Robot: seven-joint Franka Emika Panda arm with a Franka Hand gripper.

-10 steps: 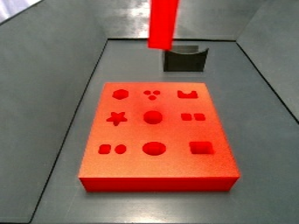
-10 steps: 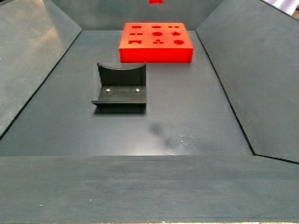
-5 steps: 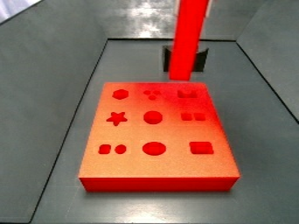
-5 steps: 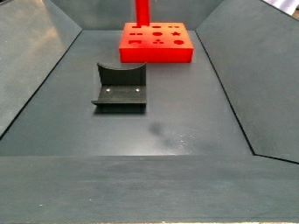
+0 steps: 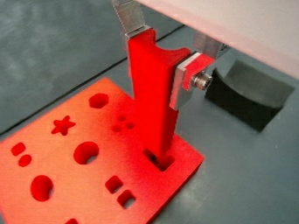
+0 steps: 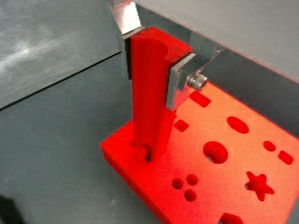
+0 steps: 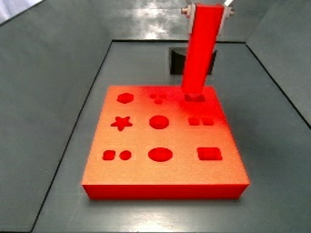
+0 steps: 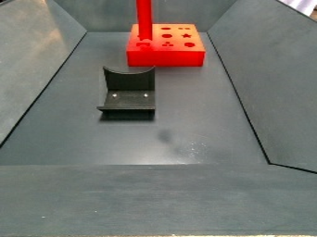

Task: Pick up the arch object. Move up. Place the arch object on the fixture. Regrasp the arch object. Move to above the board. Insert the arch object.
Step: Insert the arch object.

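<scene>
The arch object (image 5: 149,96) is a long red bar held upright. My gripper (image 5: 160,57) is shut on its upper end, one silver finger on each side, as both wrist views show (image 6: 152,59). The bar's lower end meets the orange-red board (image 5: 70,179) at the arch hole by the board's corner; how deep it sits I cannot tell. In a side view the bar (image 7: 201,55) stands over the board (image 7: 158,173) at its far right hole. The dark fixture (image 8: 128,93) is empty and apart from the board (image 8: 180,57).
Grey sloped walls enclose the dark floor (image 8: 173,139). The fixture (image 7: 177,60) stands just behind the board, partly hidden by the bar. Other shaped holes, such as the star (image 7: 120,123), are open.
The bar has come down and shifted right over the board. Its lower end, which hung above the board's far edge, now meets the arch hole. The gripper's fingers have come into view.
</scene>
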